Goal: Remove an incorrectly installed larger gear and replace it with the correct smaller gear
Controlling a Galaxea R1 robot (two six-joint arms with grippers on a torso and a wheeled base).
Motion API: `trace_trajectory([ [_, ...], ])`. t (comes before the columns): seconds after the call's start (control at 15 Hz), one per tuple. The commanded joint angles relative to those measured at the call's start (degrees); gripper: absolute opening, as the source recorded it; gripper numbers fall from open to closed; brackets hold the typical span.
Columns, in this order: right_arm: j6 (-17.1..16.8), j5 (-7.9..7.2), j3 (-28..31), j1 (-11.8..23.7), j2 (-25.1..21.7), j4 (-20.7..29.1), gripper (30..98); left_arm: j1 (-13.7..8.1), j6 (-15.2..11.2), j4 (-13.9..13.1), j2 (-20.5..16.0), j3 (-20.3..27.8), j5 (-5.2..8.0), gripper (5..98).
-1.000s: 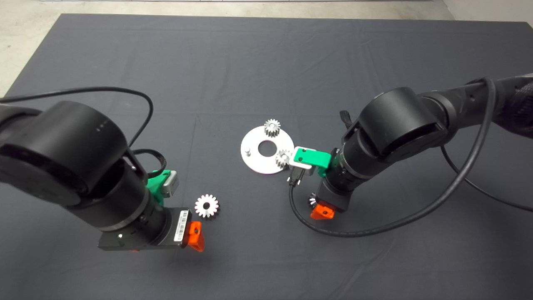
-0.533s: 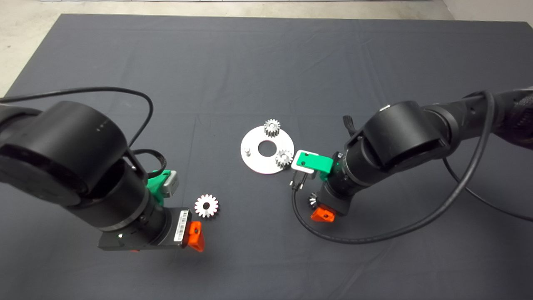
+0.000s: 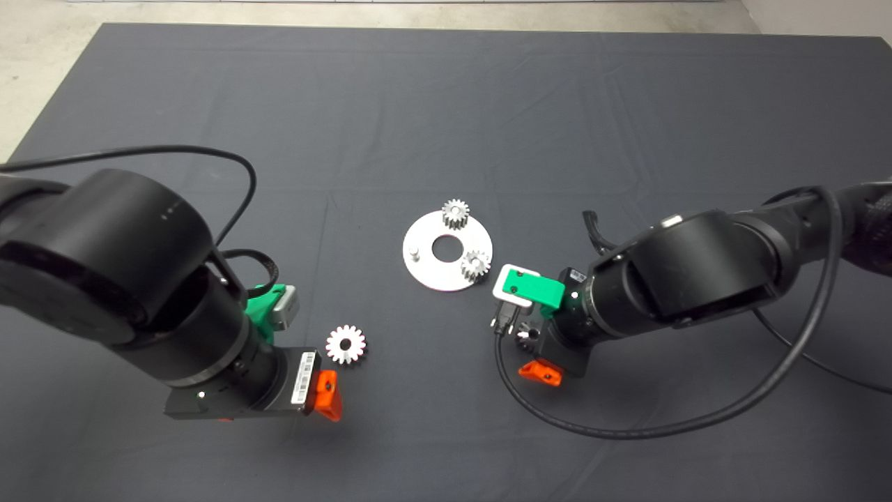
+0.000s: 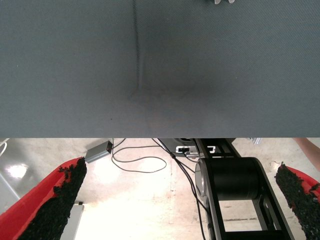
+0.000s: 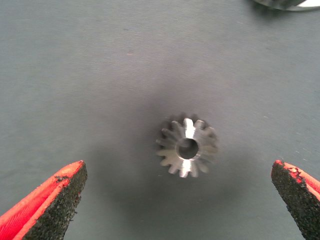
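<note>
Right gripper [image 5: 175, 200] sits low over the mat [image 3: 446, 104], just off the near-right edge of the round silver plate [image 3: 432, 275]. Its fingers [image 5: 50, 205] are spread wide apart and hold nothing. The smaller gear [image 5: 187, 147] lies flat on the mat between them, bore up, touching neither pad; in the head view it is mostly hidden under the right wrist, with only a sliver showing [image 3: 524, 335]. The plate has a large centre hole, one pale small gear [image 3: 456, 213] on its far edge, another pale small gear [image 3: 475, 265] on its right side, and a bare pin [image 3: 414, 251] on its left side. The larger gear [image 3: 346, 344] lies flat on the mat, well clear of the plate toward the left arm and just beside the left gripper [image 3: 322, 394]. Left gripper hangs at the near-left of the mat, fingers [image 4: 55, 205] wide apart and empty; its wrist view shows the mat edge and the floor beyond, with loose cables [image 4: 145, 160] and a black robot part [image 4: 235, 180].
</note>
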Motion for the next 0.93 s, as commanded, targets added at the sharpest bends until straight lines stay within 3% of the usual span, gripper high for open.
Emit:
trace_trajectory([
  [0.0,1.4,-2.9,1.6,-1.5,-0.5,-5.9,97.6,-0.9,-0.4,0.2,-0.3,0.6,0.25,97.6],
  [0.53,1.7,-2.55,1.6,-5.5,-0.2,-15.7,97.6,-0.9,-0.7,0.2,-0.3,1.0,0.16,97.6],
  [0.87,6.1,-2.64,1.5,-6.2,-0.5,-18.3,97.6,-0.8,-0.7,0.2,-0.2,1.1,0.25,97.6],
])
